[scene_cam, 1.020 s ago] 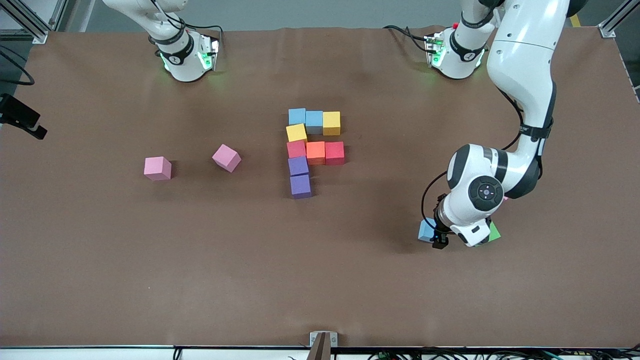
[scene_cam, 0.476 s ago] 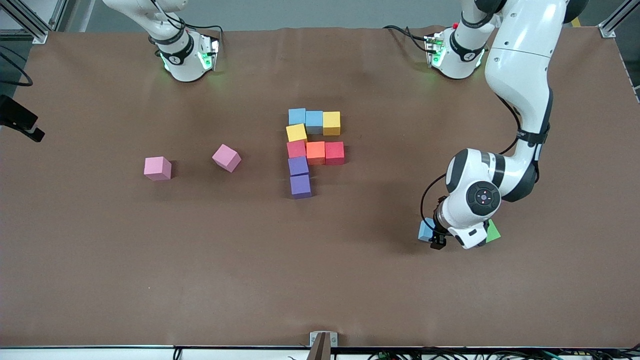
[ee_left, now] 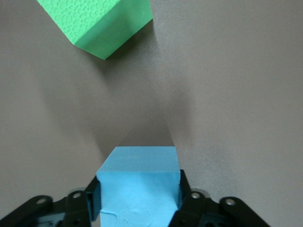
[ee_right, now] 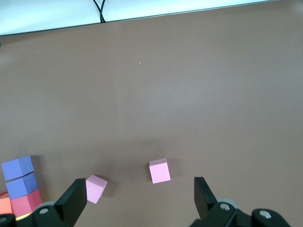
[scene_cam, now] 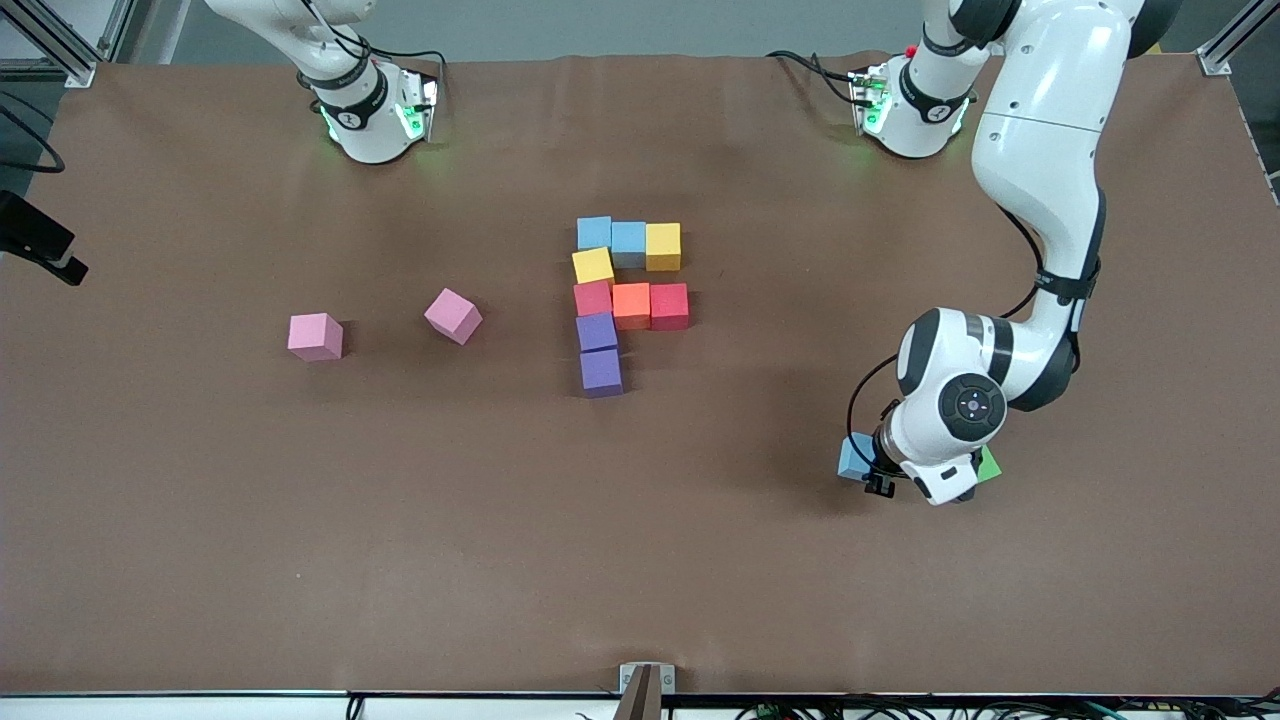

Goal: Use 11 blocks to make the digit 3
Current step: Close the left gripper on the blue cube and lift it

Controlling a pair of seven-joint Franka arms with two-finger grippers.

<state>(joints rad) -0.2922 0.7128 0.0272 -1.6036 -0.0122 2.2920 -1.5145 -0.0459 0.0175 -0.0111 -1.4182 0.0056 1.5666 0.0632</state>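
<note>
Left wrist view shows us the step plainly: the left gripper [ee_left: 139, 201] has its two fingers [ee_left: 187, 198] closing around opposite sides of a light blue cube [ee_left: 139, 182], so we are about to grasp it, with the cube apparently resting on the table. The green cube [ee_left: 102, 23] lies near it, apart from it.

In the front view we find the left gripper [scene_cam: 880, 478] low at the left arm's end of the table, with this light blue cube [scene_cam: 853, 457] showing beside it and the green cube [scene_cam: 989, 464] peeking out from under the wrist.

The digit 3 [scene_cam: 625, 300] is partly built at mid-table: two light blue cubes and a yellow one in the bar farthest from the front camera, a yellow link, a red-orange-red middle bar, then two purple cubes [scene_cam: 600, 352] running toward the camera. We judge nine are placed and two remain.

The next move, as we see it, calls for completing the grasp and lifting straight up without nudging the green cube, then carrying the light blue cube beside the nearer purple cube to begin the last bar.

The right gripper [ee_right: 139, 198] waits high above the table with its fingers spread, empty, two pink cubes [ee_right: 159, 170] in view below it.

We can read no brands, labels or writing anywhere.
</note>
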